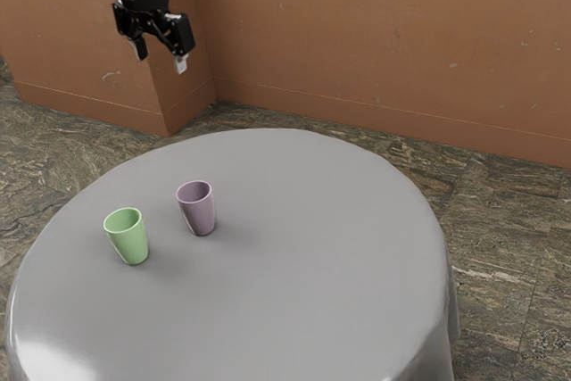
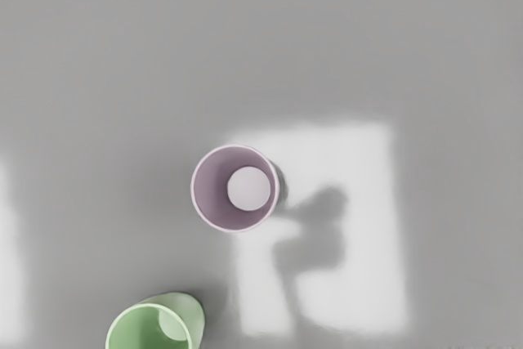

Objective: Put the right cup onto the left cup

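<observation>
Your gripper point(image 1: 161, 56) is up at the exterior view's upper left, well above the table point(image 1: 312, 265), its fingers spread apart with nothing between them. Both cups stand upright on the cloth, mouths up, near each other but not touching. The purple cup point(image 1: 197, 209) is the one to the exterior view's right and a little farther from that camera; the green cup point(image 1: 128, 236) is to the left and nearer.

You appear to be at the approach, before any grasp; the stacking is all to do. Taking the sides as the exterior view gives them, you want the purple cup for the lift and the green one as its base, though the task doesn't say whose left and right it means, so settle that first.

If purple is right, your next move is to centre the open fingers over it, come down straight, and close on its wall or across its body without nudging the green cup beside it. Both cups look wider at the mouth than at the foot, so purple should nest into green if you lift it clear of the rim, keep it upright and lower it on centre. An off-centre descent could catch the rim and tip the green cup.
</observation>
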